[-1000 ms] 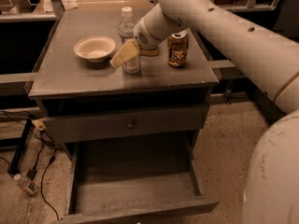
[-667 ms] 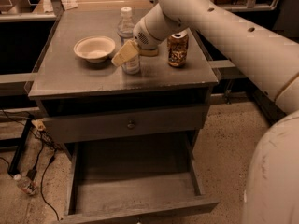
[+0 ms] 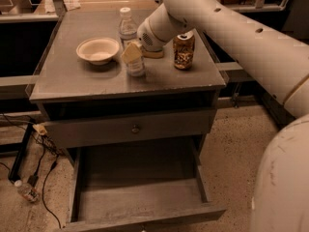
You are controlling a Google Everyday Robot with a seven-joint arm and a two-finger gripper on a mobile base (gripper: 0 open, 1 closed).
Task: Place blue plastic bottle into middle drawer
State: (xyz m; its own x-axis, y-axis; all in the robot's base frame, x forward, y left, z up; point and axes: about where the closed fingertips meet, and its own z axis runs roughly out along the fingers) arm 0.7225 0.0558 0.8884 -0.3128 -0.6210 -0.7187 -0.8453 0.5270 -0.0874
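Reaching in from the right over the grey wooden cabinet top, the thick white robot arm is holding its cream-coloured gripper around the middle of the small clear bottle. Whether the claw is released or clenched, I cannot tell. The blue plastic bottle, clear with a white screw cap and a pale label, is tilted a little on the cabinet top between the gripper's fingers. A shallow white bowl is sitting to its left, and a brown-gold soda can is standing to its right. Below, the wide grey wooden middle drawer is hanging pulled out, showing its flat bottom, under the shut upper drawer with a round metal knob.
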